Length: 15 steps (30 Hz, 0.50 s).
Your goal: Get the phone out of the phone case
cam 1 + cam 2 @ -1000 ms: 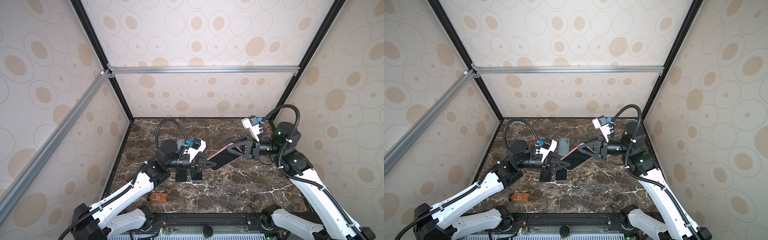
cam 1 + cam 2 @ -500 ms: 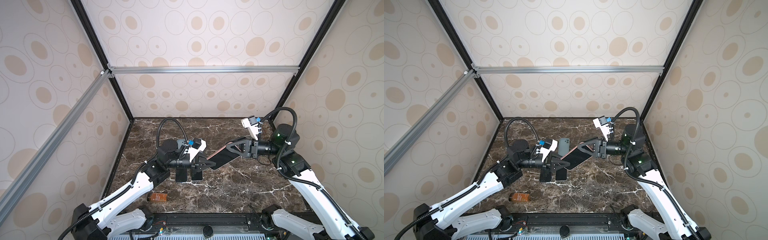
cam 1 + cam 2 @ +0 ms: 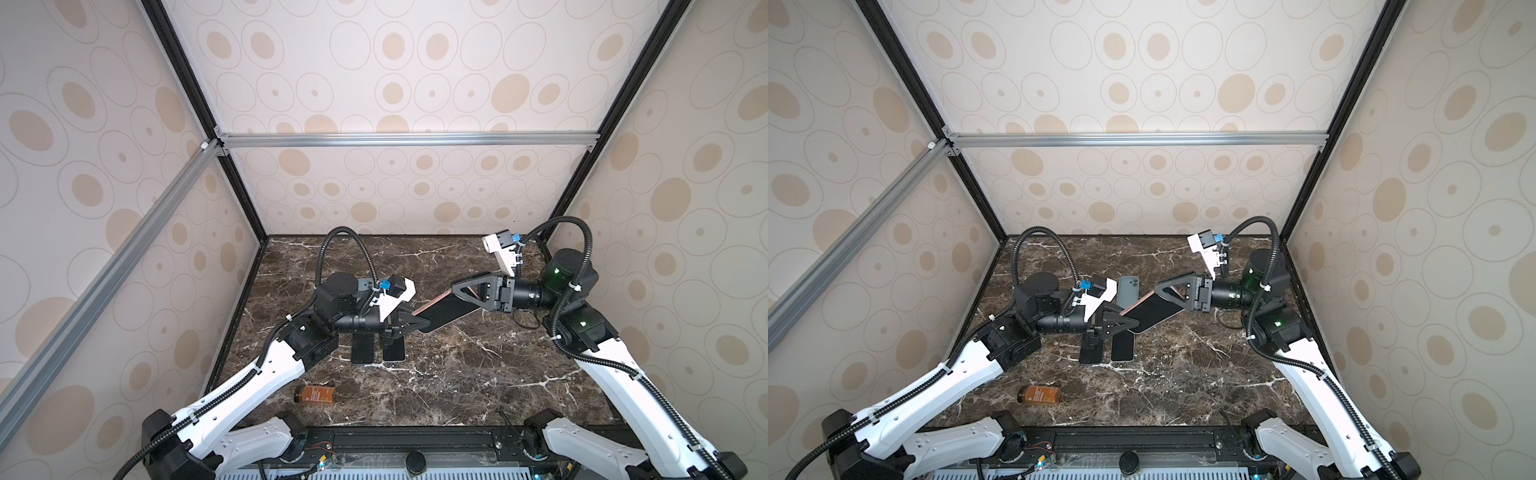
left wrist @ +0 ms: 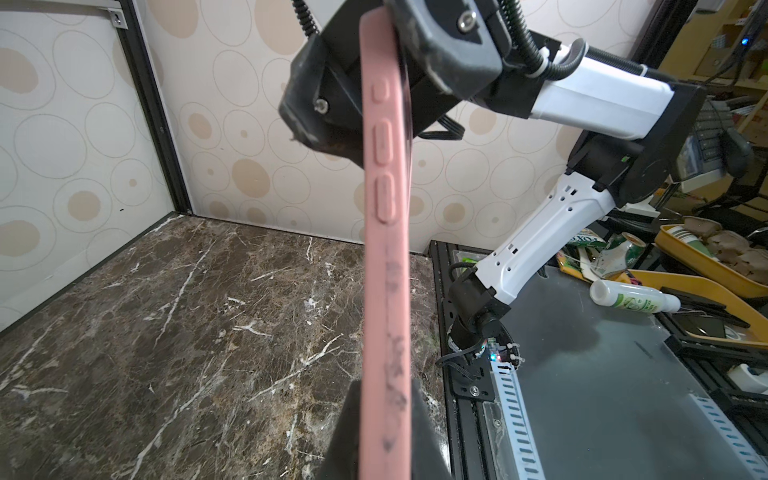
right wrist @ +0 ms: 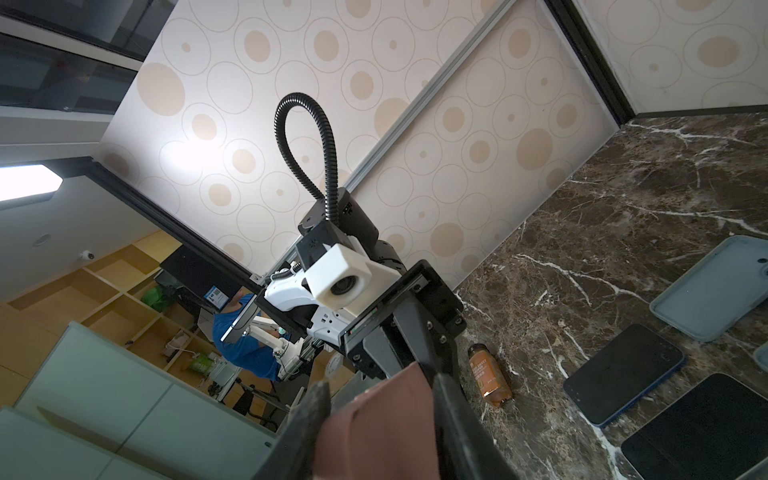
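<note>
The phone (image 3: 446, 313) hangs above the table in both top views, black screen up, inside a pink phone case (image 4: 384, 249) whose buttoned side edge fills the left wrist view. My left gripper (image 3: 422, 324) is shut on the case's near end (image 4: 384, 415). My right gripper (image 3: 461, 289) holds the far end. In the right wrist view its jaws stand partly apart, and the bent pink case (image 5: 382, 419) fills the gap and touches both fingers. From that view the phone is hidden.
Two bare dark phones (image 3: 1091, 349) (image 3: 1122, 346) lie side by side on the marble table under the left gripper. An empty grey-blue case (image 3: 1127, 291) lies behind them. An amber bottle (image 3: 1039, 395) lies near the front left. The enclosure walls stand close on three sides.
The right gripper's jaws have spread a little round the case's end, and its wrist has shifted slightly towards the left. The left gripper has moved and turned slightly and stayed shut.
</note>
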{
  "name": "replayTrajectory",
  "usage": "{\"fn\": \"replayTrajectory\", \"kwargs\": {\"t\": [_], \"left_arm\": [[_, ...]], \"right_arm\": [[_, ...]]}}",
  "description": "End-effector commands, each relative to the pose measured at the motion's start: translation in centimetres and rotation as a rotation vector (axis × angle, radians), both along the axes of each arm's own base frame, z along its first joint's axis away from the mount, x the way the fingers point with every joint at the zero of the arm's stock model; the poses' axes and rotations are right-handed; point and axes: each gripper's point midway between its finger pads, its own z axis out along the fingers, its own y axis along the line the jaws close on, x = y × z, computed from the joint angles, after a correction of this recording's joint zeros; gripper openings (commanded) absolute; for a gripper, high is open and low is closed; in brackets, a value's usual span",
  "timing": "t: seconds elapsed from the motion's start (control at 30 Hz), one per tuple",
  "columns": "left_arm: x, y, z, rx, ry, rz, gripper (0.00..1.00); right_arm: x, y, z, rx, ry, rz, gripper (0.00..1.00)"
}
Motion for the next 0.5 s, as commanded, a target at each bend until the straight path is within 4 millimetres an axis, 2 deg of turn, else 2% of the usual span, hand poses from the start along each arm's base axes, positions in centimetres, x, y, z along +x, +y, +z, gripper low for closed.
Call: {"fn": "replayTrajectory", "kwargs": {"t": [0.0, 0.17, 0.27, 0.37, 0.47], "left_arm": [[1.5, 0.1, 5.5, -0.095, -0.305, 0.079, 0.00], [2.0, 0.4, 6.0, -0.105, -0.323, 0.120, 0.00], [2.1, 0.4, 6.0, -0.104, -0.325, 0.120, 0.00], [2.1, 0.3, 5.5, -0.104, -0.308, 0.119, 0.00], [1.8, 0.4, 5.1, -0.113, -0.293, 0.116, 0.00]], "right_arm": [[2.3, 0.3, -2.9, -0.024, 0.264, -0.091, 0.41], [2.3, 0.3, -3.3, -0.030, 0.292, -0.087, 0.36], [2.2, 0.3, -2.7, -0.015, 0.272, -0.085, 0.37], [2.2, 0.2, -1.1, 0.010, 0.223, -0.099, 0.48], [2.3, -0.1, 1.3, 0.056, 0.148, -0.118, 0.64]]}}
